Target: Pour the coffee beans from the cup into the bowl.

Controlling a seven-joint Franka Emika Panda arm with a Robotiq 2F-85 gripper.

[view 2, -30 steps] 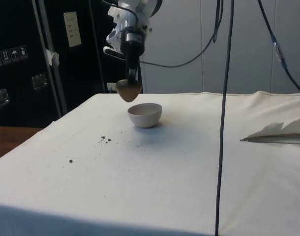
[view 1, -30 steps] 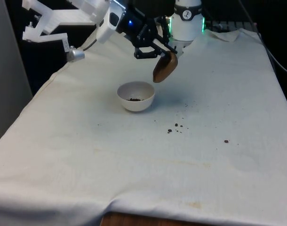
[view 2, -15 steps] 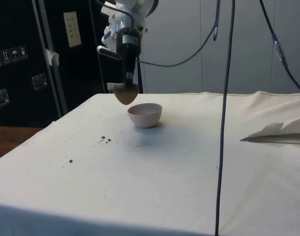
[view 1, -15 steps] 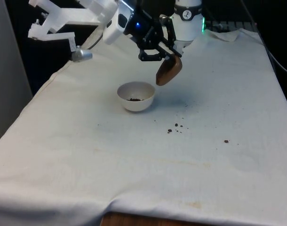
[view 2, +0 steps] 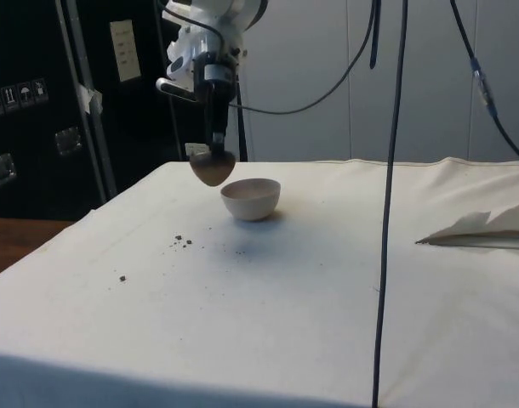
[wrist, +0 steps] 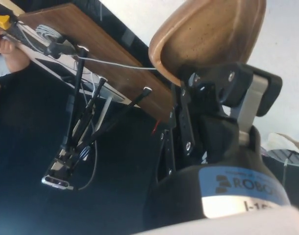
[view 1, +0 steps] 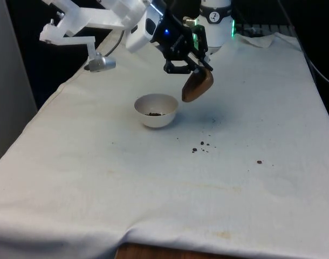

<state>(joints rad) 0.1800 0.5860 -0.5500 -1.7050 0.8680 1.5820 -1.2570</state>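
Observation:
A brown wooden cup [view 1: 197, 86] hangs tilted in the air, held at its rim by my gripper [view 1: 191, 67], which is shut on it. In the front view the cup is just right of and above the white bowl [view 1: 156, 110]. A few dark coffee beans [view 1: 153, 114] lie in the bowl's bottom. From the side, the cup [view 2: 212, 167] hangs beside the bowl [view 2: 251, 198], with the gripper [view 2: 215, 146] above it. The wrist view looks into the cup [wrist: 208, 36], and its inside looks bare.
Spilled beans [view 1: 201, 146] lie on the white cloth to the front view's right of the bowl, with one more bean [view 1: 259, 161] farther out. A crumpled fold of cloth [view 2: 485, 229] sits at the side view's right. A person's hand [wrist: 10, 49] appears in the wrist view.
The gripper has carried the cup away from the bowl, toward the front view's right and a little lower, over the last second. The bowl and the spilled beans have stayed put.

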